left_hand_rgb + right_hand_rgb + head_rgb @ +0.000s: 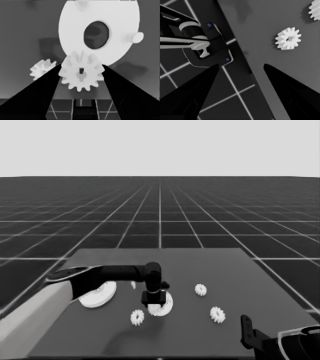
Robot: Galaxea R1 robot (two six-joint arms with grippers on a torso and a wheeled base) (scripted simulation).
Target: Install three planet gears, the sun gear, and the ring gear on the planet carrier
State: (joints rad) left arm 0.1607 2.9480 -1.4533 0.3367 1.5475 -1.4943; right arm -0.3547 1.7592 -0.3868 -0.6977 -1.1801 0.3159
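**Spotter:** Head view first: your left hand (153, 301) hangs directly over the smaller round part (161, 305), which sits near the middle of the counter (225, 270). It is clamped on a gear (152, 300), fingers pressed to the teeth on either side.

**Operator:** And from the wrist?

**Spotter:** Your left wrist view shows that held gear (81, 72) face-on between the two fingers, its bore lined up towards the camera. The smaller round part (100, 30) lies straight beyond it, wide hole in plain sight, with a short peg (133, 37) standing on its face near the rim and another (82, 5) at the far edge. The gear overlaps the disc's near rim; which peg you are closest to, I cannot tell.

**Operator:** Other gears?

**Spotter:** Taking the smaller round part as your mark: one gear (137, 317) lies just beside it on your left arm's side, two more (200, 290) (217, 314) well apart on the right arm's side. The larger round part (97, 295) rests beneath your left forearm.

**Operator:** Right arm?

**Spotter:** Your right hand (240, 72) is parked at the counter's near corner, fingers spread wide, holding nothing. Your left is clearly the nearer arm.
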